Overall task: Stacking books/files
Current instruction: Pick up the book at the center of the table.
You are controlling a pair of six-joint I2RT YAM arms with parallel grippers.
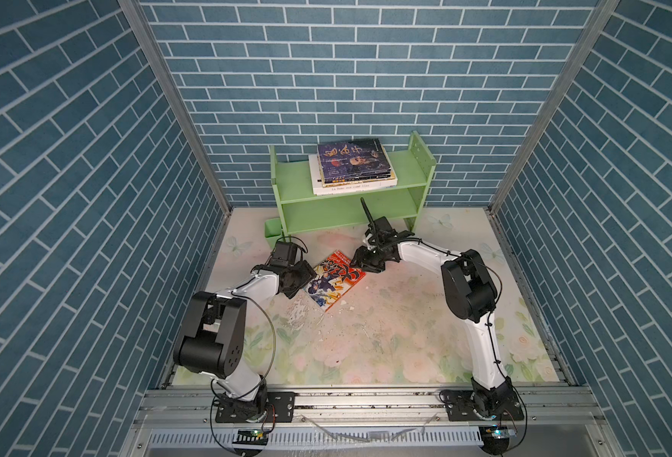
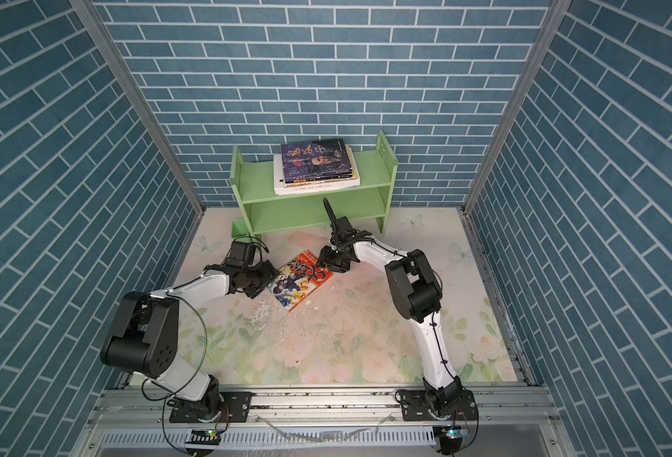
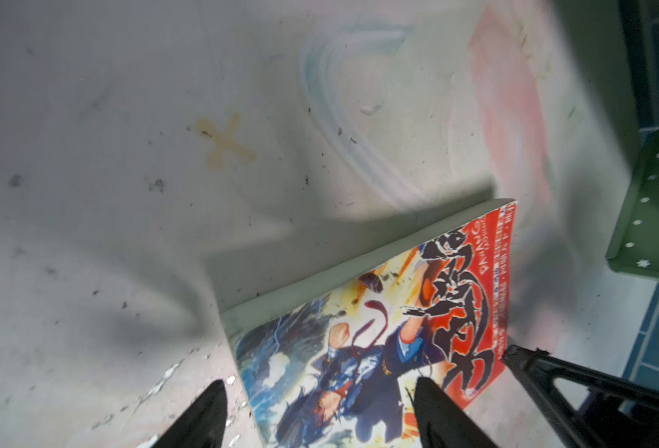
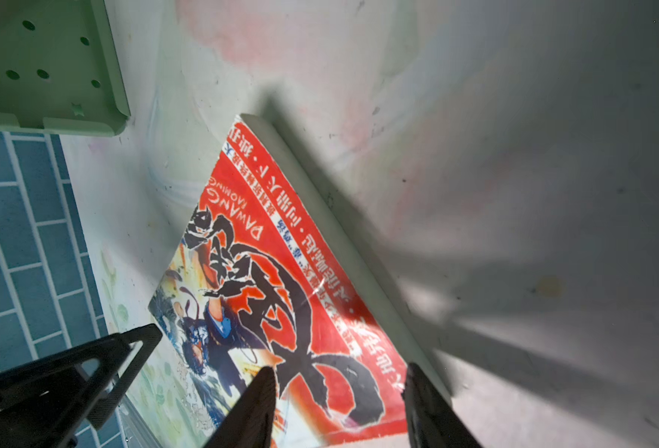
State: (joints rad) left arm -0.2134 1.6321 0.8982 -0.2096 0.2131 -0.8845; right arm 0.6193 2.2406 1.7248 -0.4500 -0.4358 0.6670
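A red comic [image 1: 332, 285] [image 2: 300, 283] lies on the floral table, slanted, between my two grippers. In both top views my left gripper [image 1: 304, 283] [image 2: 268, 281] is at its left edge and my right gripper [image 1: 353, 264] [image 2: 321, 263] at its far right corner. In the left wrist view the left gripper [image 3: 320, 411] is open, one finger over the comic [image 3: 378, 329] cover, the other beside its edge. In the right wrist view the right gripper [image 4: 339, 403] is open, straddling the comic [image 4: 281, 271] near its spine. Several other books [image 1: 352, 162] [image 2: 314, 160] are stacked on the shelf, a purple one on top.
The light green shelf [image 1: 413, 170] [image 2: 370, 174] stands against the back wall, and a small green box [image 1: 273, 229] sits at its left foot. Blue brick walls close in three sides. The table surface is scuffed and flaking near the comic's front corner.
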